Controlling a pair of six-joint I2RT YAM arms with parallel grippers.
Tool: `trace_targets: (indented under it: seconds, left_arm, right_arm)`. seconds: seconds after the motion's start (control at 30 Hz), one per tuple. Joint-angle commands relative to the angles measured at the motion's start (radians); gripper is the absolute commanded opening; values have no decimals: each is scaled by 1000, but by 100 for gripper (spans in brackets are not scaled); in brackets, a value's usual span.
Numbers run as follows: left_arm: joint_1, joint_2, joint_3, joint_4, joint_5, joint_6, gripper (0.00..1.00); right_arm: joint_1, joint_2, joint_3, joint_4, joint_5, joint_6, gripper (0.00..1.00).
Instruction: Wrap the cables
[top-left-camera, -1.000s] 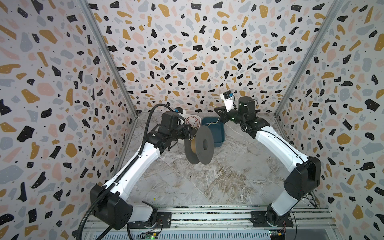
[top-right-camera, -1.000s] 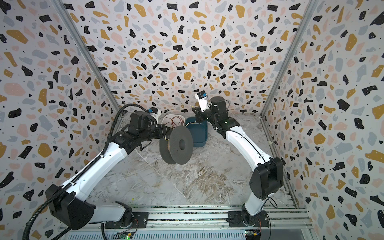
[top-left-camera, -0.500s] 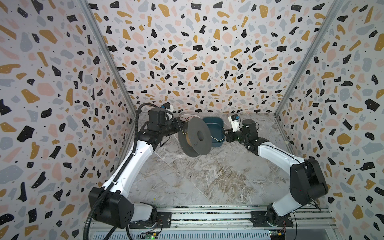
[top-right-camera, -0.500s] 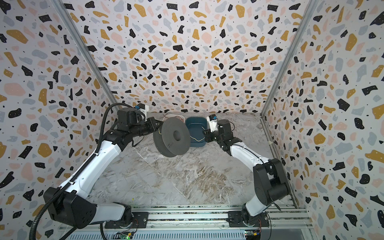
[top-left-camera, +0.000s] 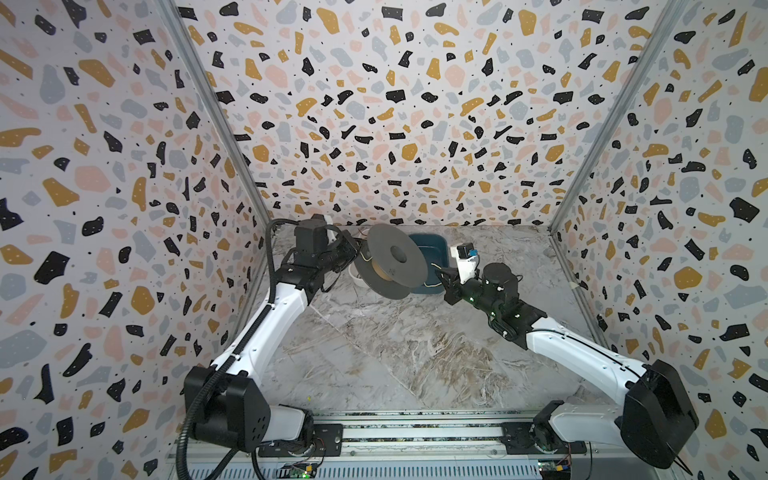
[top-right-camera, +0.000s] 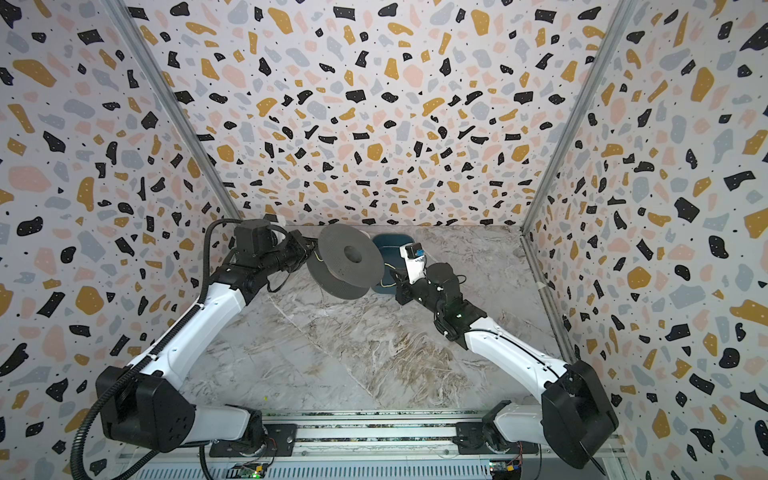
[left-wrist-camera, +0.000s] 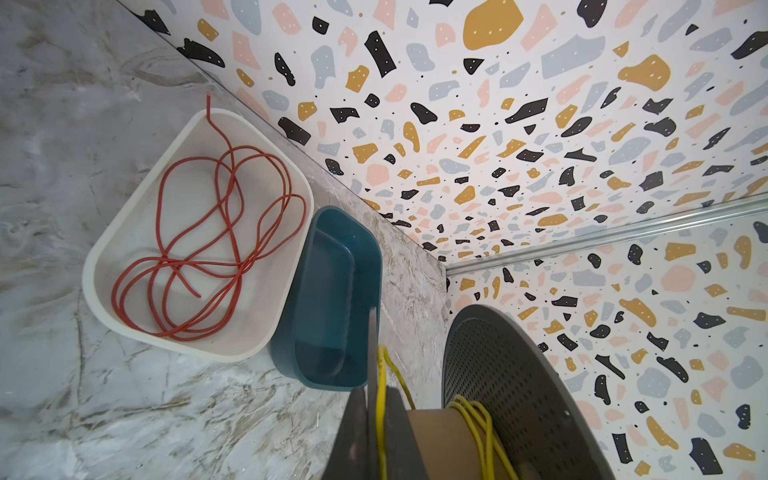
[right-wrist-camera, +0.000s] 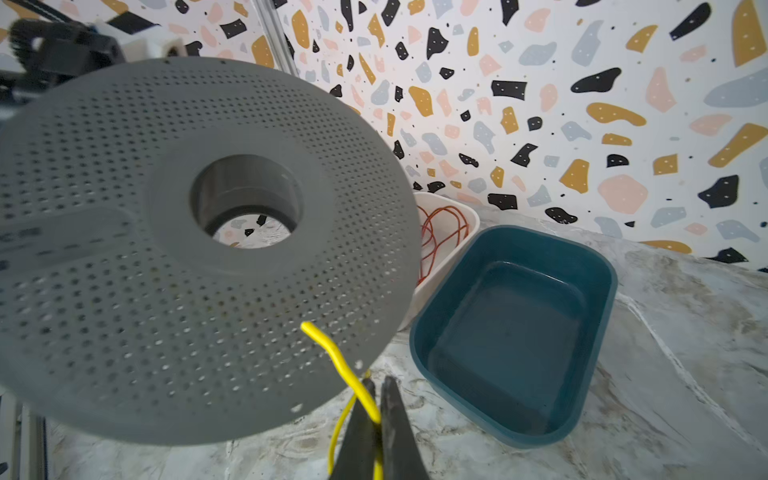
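Observation:
A grey perforated spool (top-left-camera: 392, 262) (top-right-camera: 345, 262) hangs tilted above the table at the back. My left gripper (top-left-camera: 353, 253) (left-wrist-camera: 374, 399) is shut on one of its thin flanges. Yellow cable (left-wrist-camera: 478, 419) is looped round the brown core and also runs along the pinched flange. My right gripper (top-left-camera: 442, 276) (right-wrist-camera: 378, 382) sits just right of the spool, raised above the table, shut on the yellow cable (right-wrist-camera: 332, 353) near its free end. A red cable (left-wrist-camera: 199, 232) (right-wrist-camera: 440, 232) lies in loose loops in a white tray (left-wrist-camera: 89, 282).
A dark blue tub (top-left-camera: 428, 249) (right-wrist-camera: 511, 332) stands empty next to the white tray, behind the spool by the back wall. Patterned walls close in the left, back and right. The marble table top (top-left-camera: 395, 357) stretches toward the front rail.
My right gripper has come down but is still well above the table, beside the spool. The left arm has carried the spool back and slightly left and tilted its face upward.

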Motion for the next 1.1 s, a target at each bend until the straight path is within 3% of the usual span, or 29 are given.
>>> trace_targets:
  seconds: [0.0,0.33,0.53,0.73,0.9,1.07]
  left_arm:
    - [9,13,46,131,-43,-74,0]
    - [-49,52,88,32,-137,10,0]
    - [-106,79,102,8,-146,38,0]
    - [-115,80,83,25,-128,26,0]
    - [-106,76,65,56,-108,5,0]
    - [-107,66,46,81,-89,-10,0]
  right_arm:
    - [75,-33,35,-19,40,-87,0]
    - [248,61,225,-124,-4,-339,0]
    - [274,149,336,-179,-79,-380,0]
    - [322,228,388,-188,-20,-409,0]
    - [434,264,367,-143,244,-455,0]
    - [454,256,321,-64,426,-366,0]
